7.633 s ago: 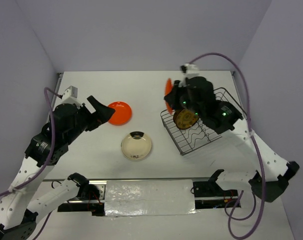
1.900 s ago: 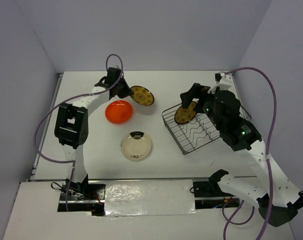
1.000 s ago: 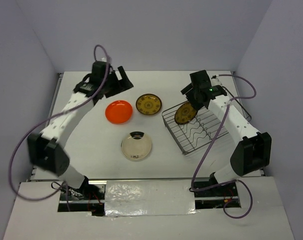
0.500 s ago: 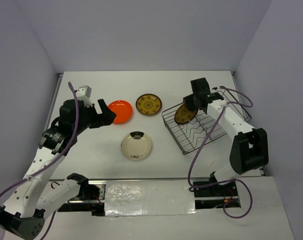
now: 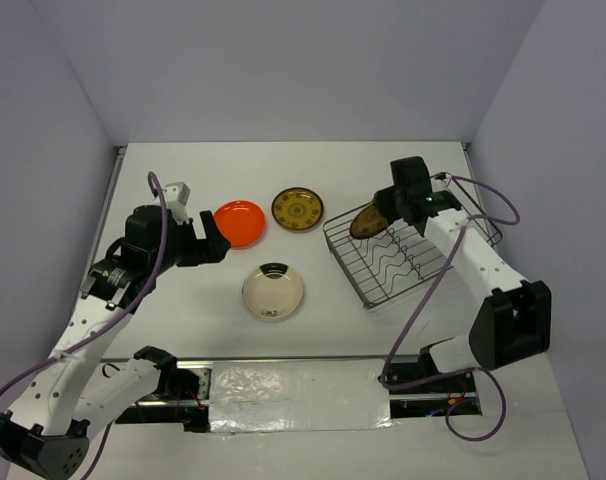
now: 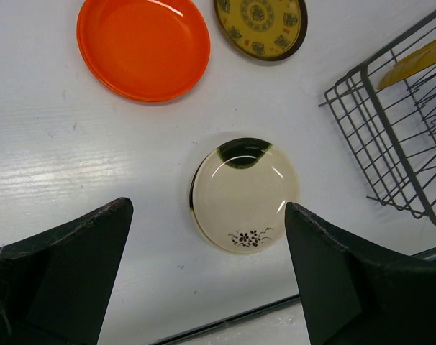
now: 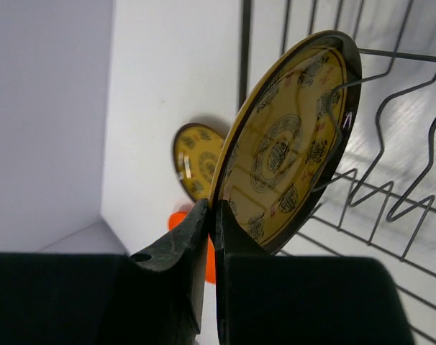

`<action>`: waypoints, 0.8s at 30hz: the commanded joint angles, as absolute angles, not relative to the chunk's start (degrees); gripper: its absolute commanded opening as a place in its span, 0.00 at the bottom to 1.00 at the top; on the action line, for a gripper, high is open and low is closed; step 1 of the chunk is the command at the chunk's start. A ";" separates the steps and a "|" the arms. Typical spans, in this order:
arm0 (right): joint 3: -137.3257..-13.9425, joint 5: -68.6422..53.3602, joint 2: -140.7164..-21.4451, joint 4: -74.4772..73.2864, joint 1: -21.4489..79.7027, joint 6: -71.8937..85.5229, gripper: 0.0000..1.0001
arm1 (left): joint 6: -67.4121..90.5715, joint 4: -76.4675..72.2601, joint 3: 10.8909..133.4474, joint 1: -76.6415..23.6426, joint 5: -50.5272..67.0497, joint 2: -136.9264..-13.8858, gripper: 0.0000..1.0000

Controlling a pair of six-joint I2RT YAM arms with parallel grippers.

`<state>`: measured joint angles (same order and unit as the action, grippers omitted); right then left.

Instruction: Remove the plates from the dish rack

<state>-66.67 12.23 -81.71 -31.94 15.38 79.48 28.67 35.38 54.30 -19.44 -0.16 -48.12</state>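
The dish rack (image 5: 413, 255) stands at the right. A yellow plate with a dark brown pattern (image 5: 368, 221) leans in its left end, and my right gripper (image 5: 382, 207) is shut on that plate's upper rim. The right wrist view shows the jaws pinching the rim (image 7: 212, 208) of this plate (image 7: 290, 151) among the rack wires (image 7: 391, 194). On the table lie the orange-red plate (image 5: 240, 222), a second patterned plate (image 5: 297, 208) and the cream plate (image 5: 273, 291). My left gripper (image 5: 211, 240) is open and empty, above the table left of the cream plate (image 6: 244, 194).
The left wrist view shows the orange-red plate (image 6: 143, 47), the patterned plate (image 6: 261, 25) and the rack's corner (image 6: 391, 144). The table's near edge with a black rail (image 5: 293, 385) runs below the cream plate. Purple walls enclose the table.
The left arm set a patterned plate on the table beside the orange-red one and drew back towards me, open. The right gripper closed on the rack plate's rim, and that plate now stands more upright.
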 commanded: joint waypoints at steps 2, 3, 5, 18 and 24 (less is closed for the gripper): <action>-70.56 13.71 -72.96 -32.43 15.21 79.02 0.04 | 29.88 34.89 61.60 -19.60 -2.02 -47.55 1.00; -71.45 13.45 -72.34 -32.52 15.21 78.32 0.04 | 30.58 34.89 62.57 -19.60 -2.63 -47.72 1.00; -74.43 11.96 -70.85 -32.26 15.21 74.38 0.03 | 33.04 34.72 65.29 -19.60 -4.03 -48.07 1.00; -86.79 14.63 -71.30 -43.60 42.93 -8.74 0.00 | 53.33 36.21 86.74 -19.51 6.58 -60.01 1.00; -77.87 20.56 -68.02 -44.82 59.66 -22.40 0.00 | 58.79 26.55 76.93 -19.60 16.16 -59.94 1.00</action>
<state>-78.67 13.06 -69.84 -43.33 55.24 -7.46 54.06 32.42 80.60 -19.44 8.43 -59.79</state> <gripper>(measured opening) 0.107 0.995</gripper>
